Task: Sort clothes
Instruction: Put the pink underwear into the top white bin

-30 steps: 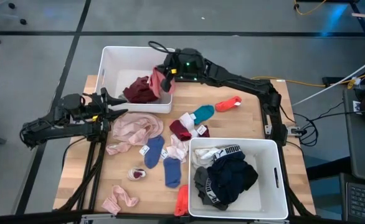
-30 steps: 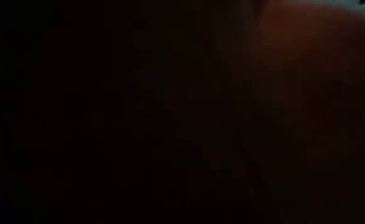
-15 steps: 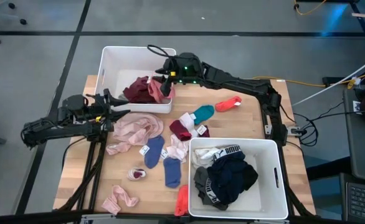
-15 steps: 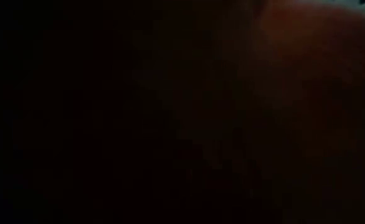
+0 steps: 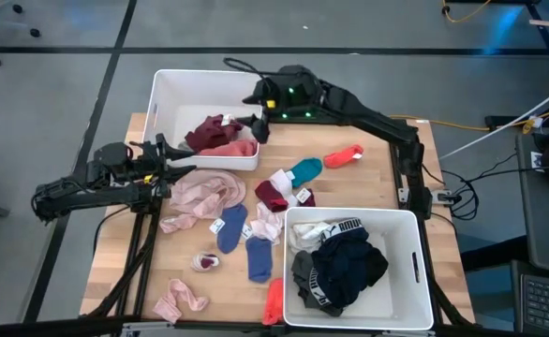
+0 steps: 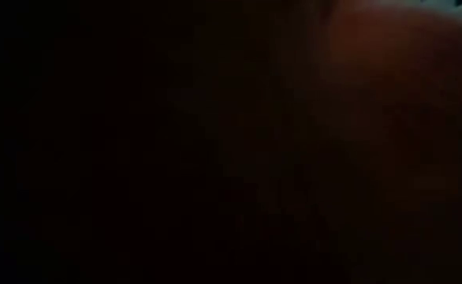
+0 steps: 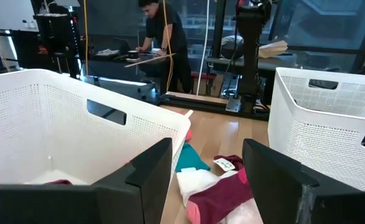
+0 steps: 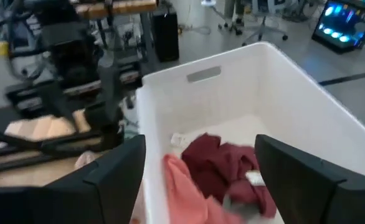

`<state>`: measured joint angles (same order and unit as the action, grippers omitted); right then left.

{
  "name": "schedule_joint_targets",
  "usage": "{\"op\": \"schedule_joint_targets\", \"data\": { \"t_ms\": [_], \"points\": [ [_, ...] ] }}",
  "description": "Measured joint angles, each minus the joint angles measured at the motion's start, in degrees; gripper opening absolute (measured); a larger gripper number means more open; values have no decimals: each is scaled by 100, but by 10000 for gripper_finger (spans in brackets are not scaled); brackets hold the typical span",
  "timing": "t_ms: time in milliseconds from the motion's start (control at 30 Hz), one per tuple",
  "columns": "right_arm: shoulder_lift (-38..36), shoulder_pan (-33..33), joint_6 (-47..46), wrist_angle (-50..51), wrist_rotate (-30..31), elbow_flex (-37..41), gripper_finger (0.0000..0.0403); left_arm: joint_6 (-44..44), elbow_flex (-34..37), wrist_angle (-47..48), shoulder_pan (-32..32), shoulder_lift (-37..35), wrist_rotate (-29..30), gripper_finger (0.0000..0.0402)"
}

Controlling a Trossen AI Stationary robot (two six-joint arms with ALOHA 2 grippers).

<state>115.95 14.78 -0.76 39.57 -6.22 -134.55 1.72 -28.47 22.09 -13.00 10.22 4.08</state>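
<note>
Two white bins flank a scatter of small garments on the wooden tabletop (image 5: 387, 178). At far left the left pincer (image 5: 179, 167) waits raised beside the near wall of the far bin (image 5: 167, 98), its fingers spread and empty, pointing toward a crumpled pink garment (image 5: 209, 195) just beyond them. Inside the far bin lie a maroon garment (image 5: 209, 134) and a salmon-pink garment (image 5: 229, 149), the pink one draped against the bin's near wall; above that corner hangs the right pincer (image 5: 259, 126), its fingers wide apart with nothing between them. Toward the centre, blue socks (image 5: 232, 227), a white-and-maroon bundle (image 5: 276, 192), a teal sock (image 5: 305, 169) and a red sock (image 5: 343, 156) lie loose on the wood, with more pink pieces near the front edge. At right, the near bin (image 5: 420, 271) holds dark clothes (image 5: 349, 264) and a band lettered PUMA (image 5: 348, 226). All of it looks light, limp and easily snagged; a pinch on a raised fold or a sock's bunched middle would likely lift a piece cleanly, while a flat edge could slip away. The low view shows only darkness.
</note>
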Motion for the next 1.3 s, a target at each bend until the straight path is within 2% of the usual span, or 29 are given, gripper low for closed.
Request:
{"op": "schedule_joint_targets", "data": {
  "t_ms": [67,267,467,567,700,833,933,1033,1167,1300],
  "points": [
    [-282,-156,41,264,77,185,303,0,0,2,0,2,0,186],
    [-1014,-893,247,1464,1078,175,303,0,0,2,0,6,0,186],
    [-1349,-1770,-90,2590,1710,182,303,0,0,-30,-2,285,0,186],
    [-1380,-2191,-334,3101,2293,259,303,0,0,-54,-2,648,0,186],
    [-1470,-2684,-687,3376,3048,784,303,39,-13,-66,-1,1247,0,186],
    [-1959,-3084,-965,3361,3592,1740,303,144,-186,12,5,1763,-1,186],
    [-2500,-3311,-1395,3006,3707,2762,303,243,-375,115,106,2090,2,186],
    [-3316,-3545,-1723,2230,3809,4021,303,280,-584,162,284,2377,36,186],
    [-4553,-3970,-1959,557,4069,5833,303,442,-917,542,652,2681,397,186],
    [-5393,-4449,-1978,-1416,4080,7502,303,841,-1287,1301,1061,2942,711,186]
  ]
}}
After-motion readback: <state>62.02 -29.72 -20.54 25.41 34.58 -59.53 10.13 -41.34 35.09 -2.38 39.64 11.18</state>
